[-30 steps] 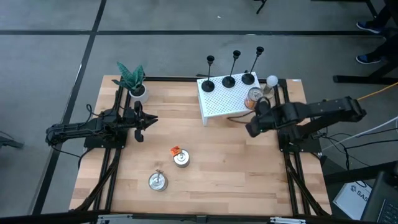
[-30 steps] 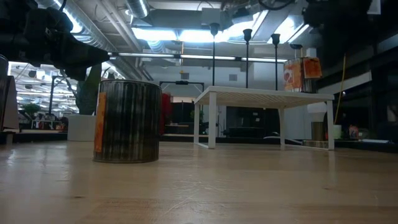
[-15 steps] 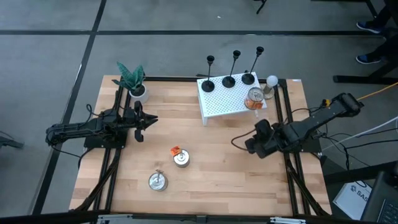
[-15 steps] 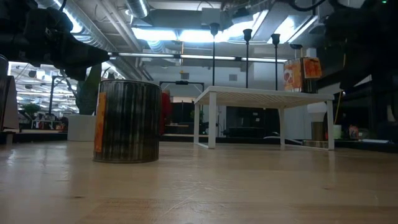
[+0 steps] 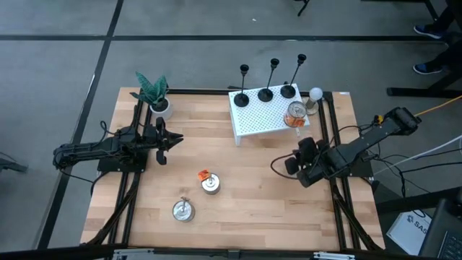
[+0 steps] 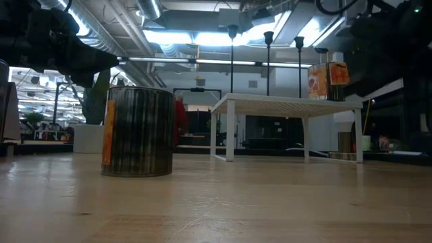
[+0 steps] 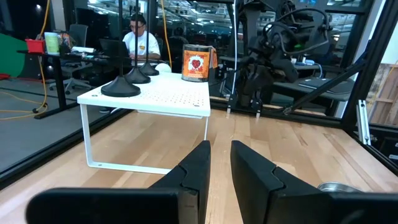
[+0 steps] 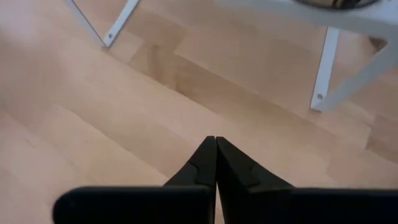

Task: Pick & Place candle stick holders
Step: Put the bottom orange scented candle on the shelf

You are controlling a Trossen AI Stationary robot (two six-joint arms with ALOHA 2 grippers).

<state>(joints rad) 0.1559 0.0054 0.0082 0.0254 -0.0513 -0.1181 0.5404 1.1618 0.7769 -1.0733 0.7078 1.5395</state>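
The three candle stick holders point(image 5: 266, 92) stand upright in a row on the white perforated shelf point(image 5: 260, 119). Right claw point(image 5: 291, 165), closed and empty, hangs clear over the desk point(image 5: 238, 202). Left claw point(image 5: 175, 140) waits, narrowly parted, empty.

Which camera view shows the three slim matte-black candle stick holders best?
The high view: all three slim matte-black candle stick holders stand in a row on the white perforated shelf, bases and stems visible. The low view shows only their stems and cups, the left wrist view mainly bases, the right wrist view none.
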